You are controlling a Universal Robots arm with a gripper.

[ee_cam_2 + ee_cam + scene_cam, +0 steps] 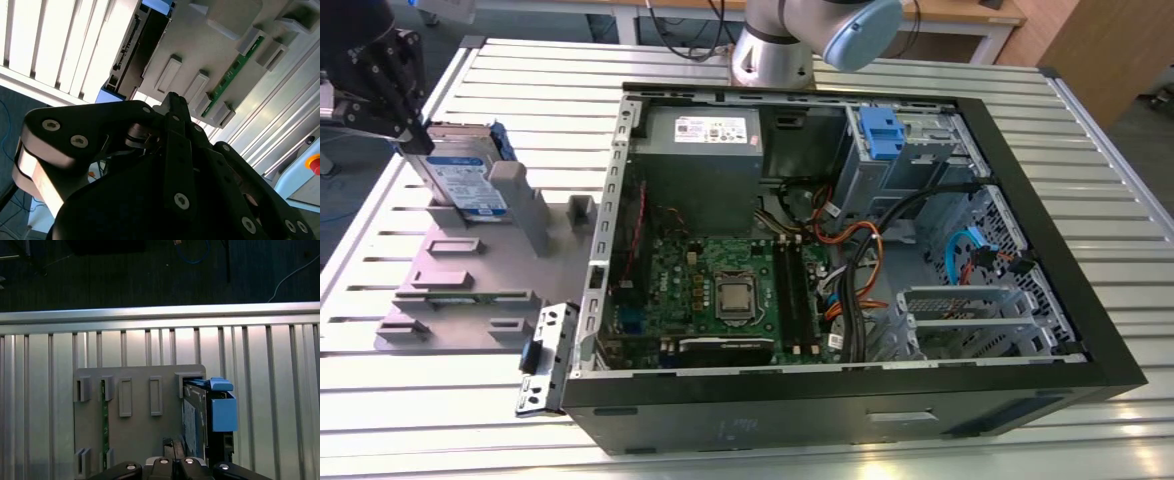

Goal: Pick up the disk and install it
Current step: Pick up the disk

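the disk stands on edge in a slot of the grey holder, close to the table edge at the exterior view's left, and its blue carrier frame is clipped along one side. the open computer case lies beside the holder toward the middle of the table. the black claw hangs just beside the disk's upper end, its fingers pressed together with nothing between them; whether it touches the disk cannot be told.
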